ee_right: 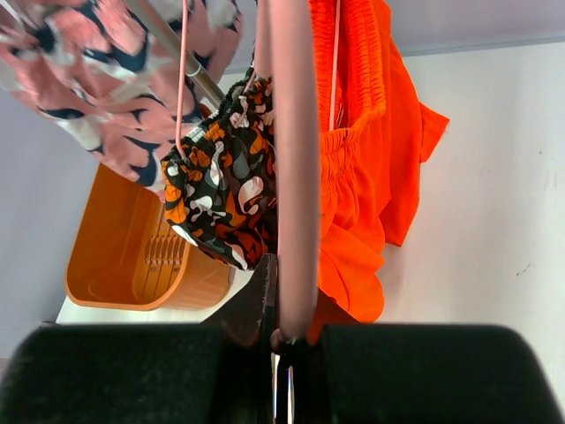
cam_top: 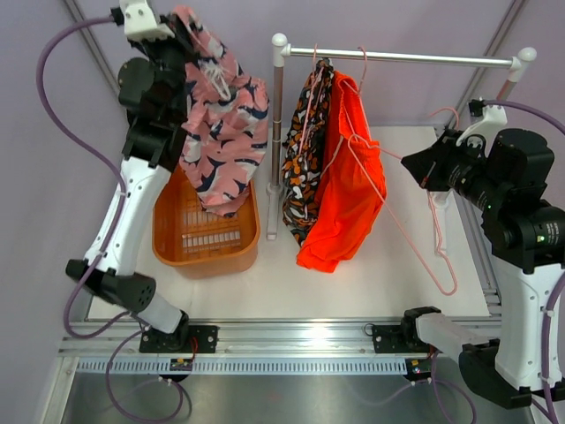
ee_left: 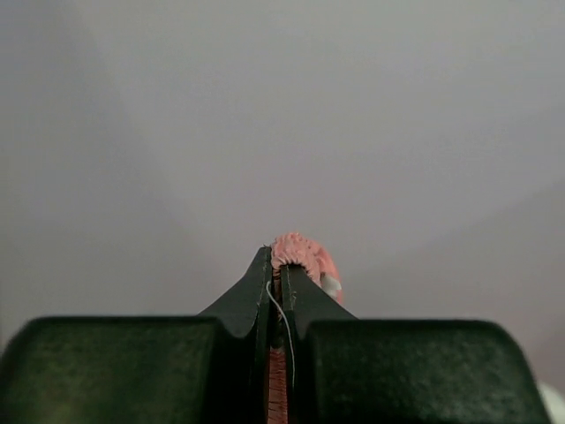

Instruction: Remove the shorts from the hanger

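Far left, above orange basket [cam_top: 168, 238]: left pincer [ee_left: 281, 265] clamped tight on pink shorts [cam_top: 225, 132]. On rail [cam_top: 415, 58], side by side: black patterned shorts [cam_top: 305, 159], orange shorts [cam_top: 349, 185]. Right, over worktop [cam_top: 397, 291]: right pincer [ee_right: 281, 336] closed around pink hanger [ee_right: 296, 177].

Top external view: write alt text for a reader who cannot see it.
The left gripper holds the pink patterned shorts raised above an orange basket. The black patterned shorts and the orange shorts hang from a rack rail, while the right gripper grips a pink hanger beside them.
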### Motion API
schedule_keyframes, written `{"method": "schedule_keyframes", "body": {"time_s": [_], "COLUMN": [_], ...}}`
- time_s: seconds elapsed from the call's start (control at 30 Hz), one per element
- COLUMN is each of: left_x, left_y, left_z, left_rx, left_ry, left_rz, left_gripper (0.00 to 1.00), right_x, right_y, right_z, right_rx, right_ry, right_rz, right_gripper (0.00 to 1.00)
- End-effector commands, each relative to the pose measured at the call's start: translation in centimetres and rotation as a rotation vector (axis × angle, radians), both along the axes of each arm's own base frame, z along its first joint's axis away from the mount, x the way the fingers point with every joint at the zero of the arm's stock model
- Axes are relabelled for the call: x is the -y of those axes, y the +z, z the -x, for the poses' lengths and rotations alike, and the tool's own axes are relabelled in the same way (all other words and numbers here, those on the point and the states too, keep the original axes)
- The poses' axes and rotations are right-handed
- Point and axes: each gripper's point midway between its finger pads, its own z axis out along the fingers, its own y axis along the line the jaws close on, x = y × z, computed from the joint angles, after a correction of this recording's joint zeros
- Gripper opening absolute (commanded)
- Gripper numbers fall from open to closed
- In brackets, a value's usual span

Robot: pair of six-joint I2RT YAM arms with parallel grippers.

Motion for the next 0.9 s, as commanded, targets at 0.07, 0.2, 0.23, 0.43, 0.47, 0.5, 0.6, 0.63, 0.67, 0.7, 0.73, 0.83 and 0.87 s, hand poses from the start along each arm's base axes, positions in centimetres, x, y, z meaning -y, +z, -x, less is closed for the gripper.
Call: {"method": "schedule_keyframes", "body": {"time_s": [0.07,0.2,0.23,0.43,0.47,0.5,0.6,0.63,0.67,0.7,0.73,0.83,0.87], "left_x": [-4.4,-6.3,-7.2,-7.7,-7.1,-6.6,-5.2,-4.9,-4.7,-4.7,-4.5,-4.3,-4.0], "left_y": [-3.3,-10.8,-10.5,-17.6,-18.7,-20.8,-25.7,-26.8,-29.2,-29.5,-30.1,-32.4,-33.1], "left_z": [5.3,7.6,9.6,11.4,11.4,11.3,11.6,11.7,11.7,12.2,12.3,13.0,13.3], "left_rx": [-0.030,-0.186,-0.168,-0.370,-0.407,-0.471,-0.589,-0.609,-0.651,-0.644,-0.651,-0.702,-0.724], "left_ry": [0.089,0.151,0.156,0.168,0.139,0.120,0.065,0.054,0.053,0.039,0.030,0.014,0.001], "left_rz": [0.177,0.226,0.250,0.271,0.275,0.290,0.316,0.320,0.317,0.335,0.334,0.345,0.340], "left_gripper": [0.00,0.00,0.00,0.00,0.00,0.00,0.00,0.00,0.00,0.00,0.00,0.00,0.00], "right_x": [1.5,2.9,3.0,3.7,4.2,4.3,3.5,2.9,1.5,1.0,0.6,-0.2,-0.3], "right_y": [0.0,-0.7,-0.6,-2.2,-2.6,-2.7,-2.4,-2.1,-1.6,-1.1,-0.6,0.9,1.8], "right_z": [0.7,1.4,1.6,0.6,0.3,0.2,0.4,1.0,1.6,2.0,2.6,4.0,4.6], "right_rx": [0.026,0.002,0.007,-0.055,-0.067,-0.070,-0.052,-0.033,-0.018,-0.003,0.015,0.057,0.081], "right_ry": [-0.068,-0.132,-0.138,-0.173,-0.201,-0.205,-0.170,-0.139,-0.059,-0.031,-0.008,0.051,0.066], "right_rz": [0.042,0.079,0.076,0.112,0.130,0.138,0.104,0.082,0.050,0.028,0.016,-0.011,-0.018], "right_gripper": [0.00,0.00,0.00,0.00,0.00,0.00,0.00,0.00,0.00,0.00,0.00,0.00,0.00]}}
